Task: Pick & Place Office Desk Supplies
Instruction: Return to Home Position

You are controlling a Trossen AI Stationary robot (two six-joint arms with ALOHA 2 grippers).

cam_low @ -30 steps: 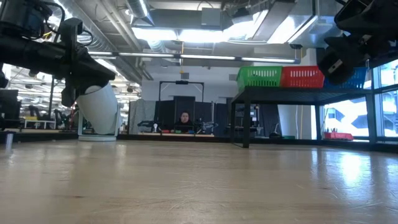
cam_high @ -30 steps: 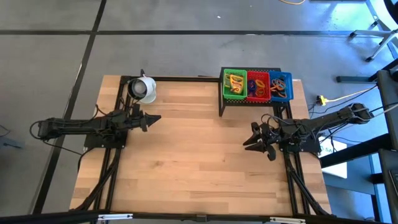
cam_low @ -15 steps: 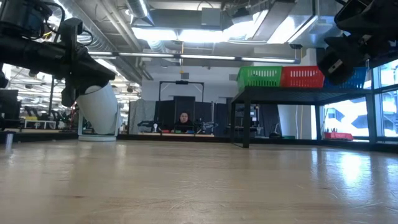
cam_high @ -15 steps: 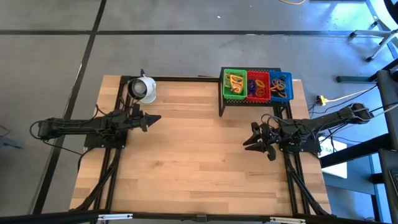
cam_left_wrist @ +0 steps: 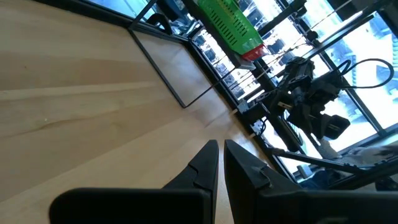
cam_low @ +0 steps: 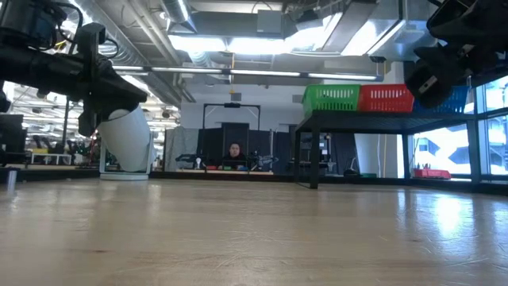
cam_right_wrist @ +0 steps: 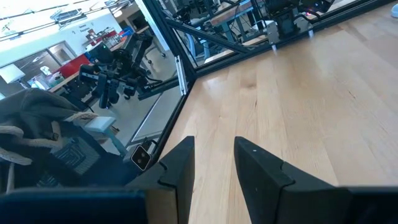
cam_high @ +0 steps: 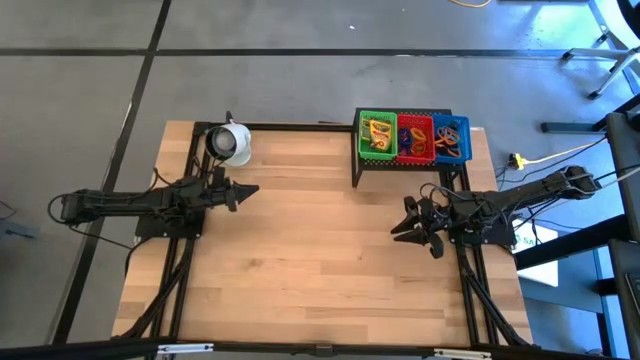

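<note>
Wooden counter, nothing has shifted: rack holds green tray, red tray, blue tray, all filled. Left pincer hangs almost closed, empty; right pincer slightly parted, empty. Sorting looks finished.

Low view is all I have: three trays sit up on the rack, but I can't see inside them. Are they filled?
Observer: Yes. From above, the green tray holds yellow-green boxes; the red tray and blue tray hold coloured loops.
Operator: Is the right end effector carrying anything?
Observer: No. Its wrist view shows the right end effector open and empty above the table.
Operator: And the left?
Observer: The left end effector is shut on nothing, over the table's left half.
</note>
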